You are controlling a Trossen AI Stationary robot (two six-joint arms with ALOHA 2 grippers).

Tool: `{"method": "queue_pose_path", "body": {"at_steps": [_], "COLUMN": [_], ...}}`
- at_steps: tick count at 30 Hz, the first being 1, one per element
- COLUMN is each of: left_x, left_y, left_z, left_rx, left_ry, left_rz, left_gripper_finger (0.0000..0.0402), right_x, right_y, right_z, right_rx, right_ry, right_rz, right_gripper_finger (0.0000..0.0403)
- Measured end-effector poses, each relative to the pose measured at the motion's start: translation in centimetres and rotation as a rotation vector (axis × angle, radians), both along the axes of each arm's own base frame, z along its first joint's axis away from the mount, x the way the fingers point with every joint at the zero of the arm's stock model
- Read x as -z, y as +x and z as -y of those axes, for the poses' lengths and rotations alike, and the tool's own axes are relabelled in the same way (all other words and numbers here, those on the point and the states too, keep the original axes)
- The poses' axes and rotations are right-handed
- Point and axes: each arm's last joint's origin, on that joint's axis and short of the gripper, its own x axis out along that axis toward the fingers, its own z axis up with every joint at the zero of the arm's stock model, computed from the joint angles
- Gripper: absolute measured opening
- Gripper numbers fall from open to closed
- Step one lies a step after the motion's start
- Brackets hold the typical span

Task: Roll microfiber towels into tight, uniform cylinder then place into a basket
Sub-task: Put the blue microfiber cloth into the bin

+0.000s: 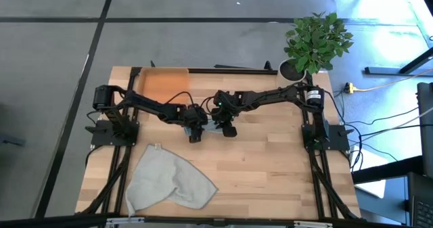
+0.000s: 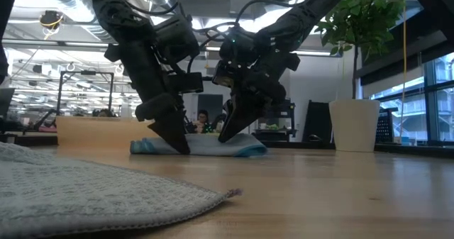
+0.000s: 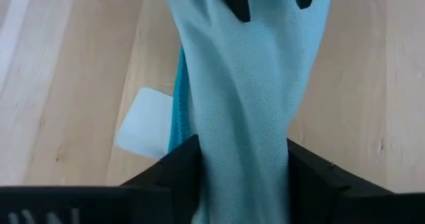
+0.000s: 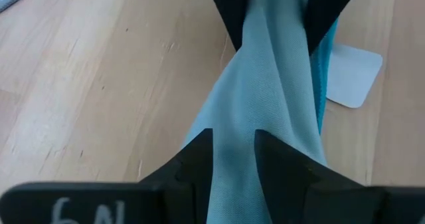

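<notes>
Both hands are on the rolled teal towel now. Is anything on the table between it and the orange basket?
Nothing visible. The teal towel lies mid-table between the left hand and right hand; the basket sits behind it across bare wood. The grey-green towel lies on the opposite side.

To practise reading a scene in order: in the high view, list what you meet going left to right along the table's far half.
Basket → left tool → teal towel → right tool → plant pot.

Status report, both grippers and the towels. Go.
Left gripper and right gripper both astride the rolled teal towel mid-table. Grey-green towel unrolled, near edge. Basket unobstructed.
</notes>
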Motion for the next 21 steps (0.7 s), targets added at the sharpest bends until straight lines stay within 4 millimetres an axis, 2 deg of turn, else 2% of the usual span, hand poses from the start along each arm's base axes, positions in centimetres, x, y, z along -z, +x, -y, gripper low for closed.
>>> {"method": "queue_pose_path", "body": {"at_steps": [14, 21], "left_x": [0.06, 0.07], "left_y": [-0.17, -0.19], "left_z": [0.11, 0.12], "left_rx": [0.041, 0.040], "left_ry": [-0.023, -0.023], "left_rz": [-0.019, -0.021], "left_gripper_finger": [0.0038, 0.0028], "right_x": [-0.01, -0.01], "right_y": [0.01, 0.01], "right_z": [0.02, 0.02], "right_rx": [0.000, 0.000], "right_ry": [0.000, 0.000], "right_rz": [0.001, 0.001], "right_gripper_finger": [0.0113, 0.0113]}}
